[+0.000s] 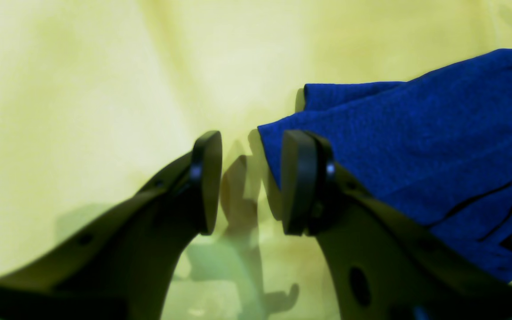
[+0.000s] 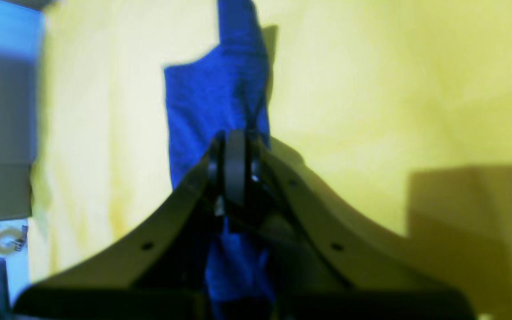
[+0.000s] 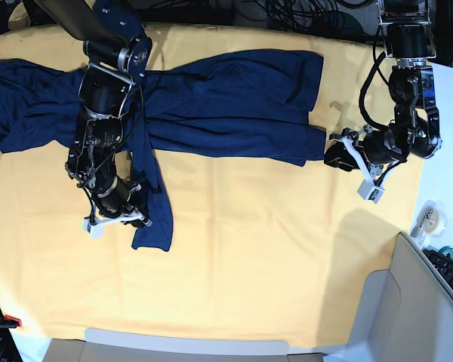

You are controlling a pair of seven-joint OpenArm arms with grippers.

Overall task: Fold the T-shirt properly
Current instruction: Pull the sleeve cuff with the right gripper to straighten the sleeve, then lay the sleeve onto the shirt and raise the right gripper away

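1. The T-shirt [image 3: 234,94] lies spread across the yellow cloth [image 3: 241,256] on the tabletop, one sleeve trailing toward the near edge.
2. The right claw [image 2: 234,166] is clamped on that sleeve—likely to carry it inward for a fold.
3. The left claw [image 1: 250,182] stands partly open, empty, beside the hem corner—seemingly poised to pinch.
4. The shirt's far end is cut off, and the wrist views are blurred.

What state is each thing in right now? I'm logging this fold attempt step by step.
T-shirt: spread unfolded across the cloth, one sleeve trailing toward the front.
Right end effector: shut on the sleeve.
Left end effector: open, empty, raised beside the T-shirt's hem corner.
Yellow cloth: laid out under the T-shirt, mildly wrinkled.
Tape roll: lying flat off the cloth's edge.
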